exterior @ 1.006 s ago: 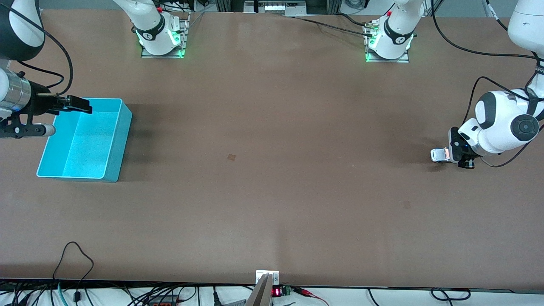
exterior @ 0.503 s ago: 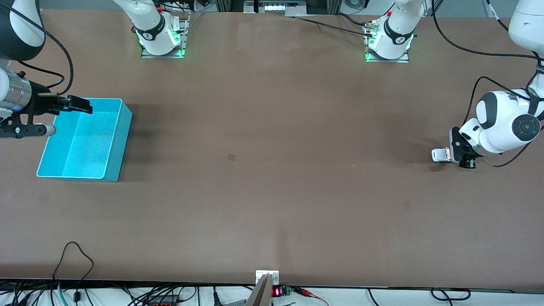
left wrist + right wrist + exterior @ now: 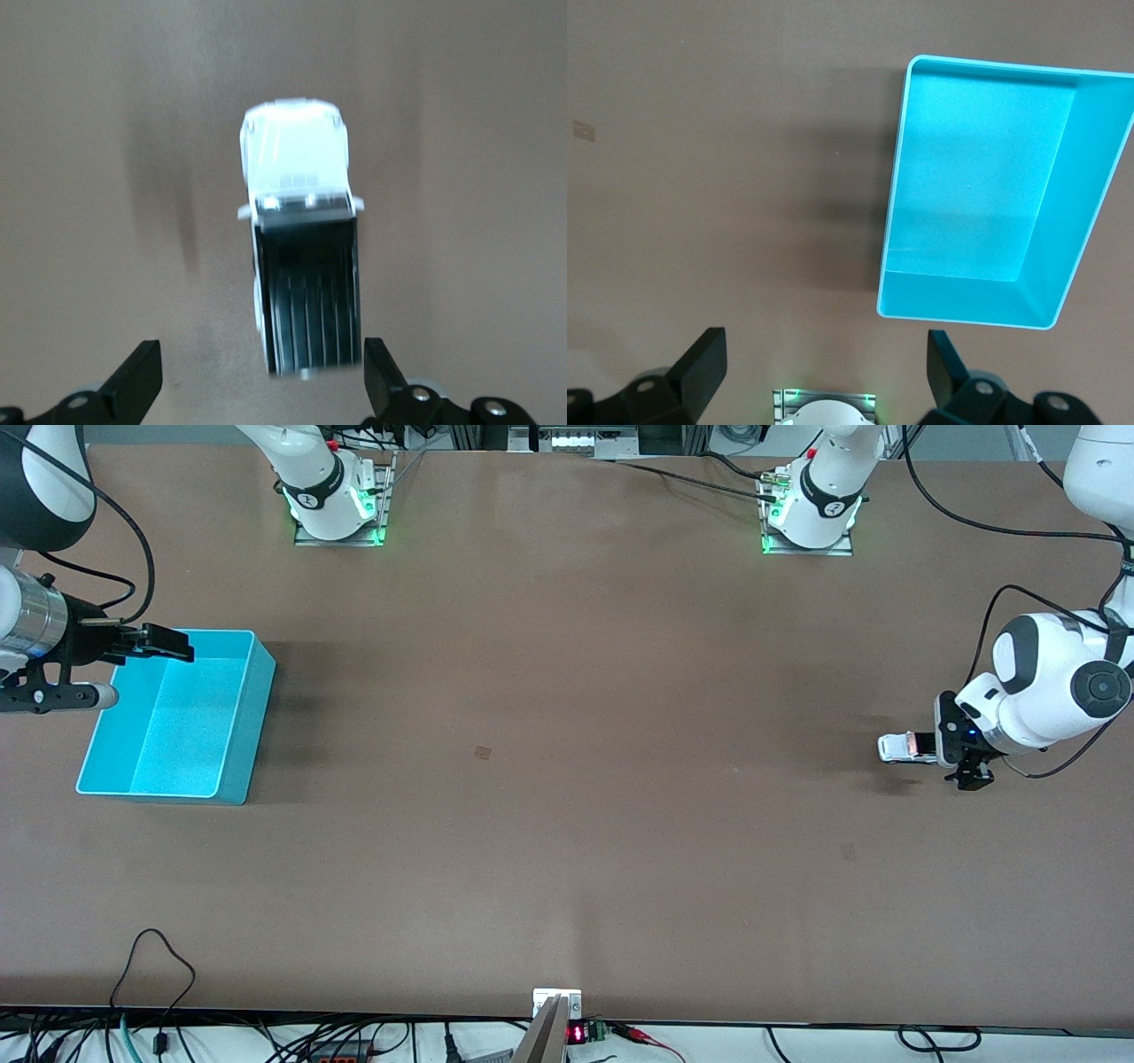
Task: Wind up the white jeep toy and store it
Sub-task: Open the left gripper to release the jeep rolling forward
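Left gripper (image 3: 966, 766) fingers (image 3: 133, 385) spread, white jeep toy (image 3: 301, 266) blurred, partly outside them

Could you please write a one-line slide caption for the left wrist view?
Open left gripper above the released white jeep toy on the brown table.

White jeep toy (image 3: 904, 747) (image 3: 301, 266): white body, black ribbed roof, upright on the worktop toward the left arm's end.
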Controlling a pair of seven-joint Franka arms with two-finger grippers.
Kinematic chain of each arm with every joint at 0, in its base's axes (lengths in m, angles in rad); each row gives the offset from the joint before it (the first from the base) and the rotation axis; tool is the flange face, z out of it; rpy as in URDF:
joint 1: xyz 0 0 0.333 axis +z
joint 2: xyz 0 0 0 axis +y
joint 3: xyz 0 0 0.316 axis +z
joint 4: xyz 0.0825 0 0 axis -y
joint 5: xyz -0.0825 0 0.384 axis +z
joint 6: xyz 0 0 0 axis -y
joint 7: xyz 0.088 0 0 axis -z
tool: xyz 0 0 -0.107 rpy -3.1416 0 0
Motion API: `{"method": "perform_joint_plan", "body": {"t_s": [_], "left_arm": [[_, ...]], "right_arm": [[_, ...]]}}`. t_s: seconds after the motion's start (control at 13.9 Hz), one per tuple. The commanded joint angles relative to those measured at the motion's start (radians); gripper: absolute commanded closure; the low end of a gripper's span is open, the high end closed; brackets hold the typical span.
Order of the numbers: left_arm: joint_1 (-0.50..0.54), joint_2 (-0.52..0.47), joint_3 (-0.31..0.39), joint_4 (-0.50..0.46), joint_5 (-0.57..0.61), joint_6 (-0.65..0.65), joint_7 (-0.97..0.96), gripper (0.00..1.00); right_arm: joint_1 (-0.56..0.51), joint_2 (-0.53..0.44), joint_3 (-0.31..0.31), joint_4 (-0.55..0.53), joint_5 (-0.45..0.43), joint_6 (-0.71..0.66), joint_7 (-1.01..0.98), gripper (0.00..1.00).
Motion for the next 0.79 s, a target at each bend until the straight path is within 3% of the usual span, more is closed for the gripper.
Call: {"method": "perform_joint_plan", "body": {"t_s": [0.0,0.72], "left_arm": [[0.026,-0.044,-0.029,-0.007,0.010,-0.053,0.006,0.00],[0.023,-0.064,-0.075,-0.005,-0.022,-0.071,-0.003,0.00]], "right_arm": [[-0.002,0.004,0.005,0.013,0.009,-0.008,-0.001,0.00],[-0.005,0.004,0.005,0.010,0.012,-0.014,-0.001,0.00]]}}
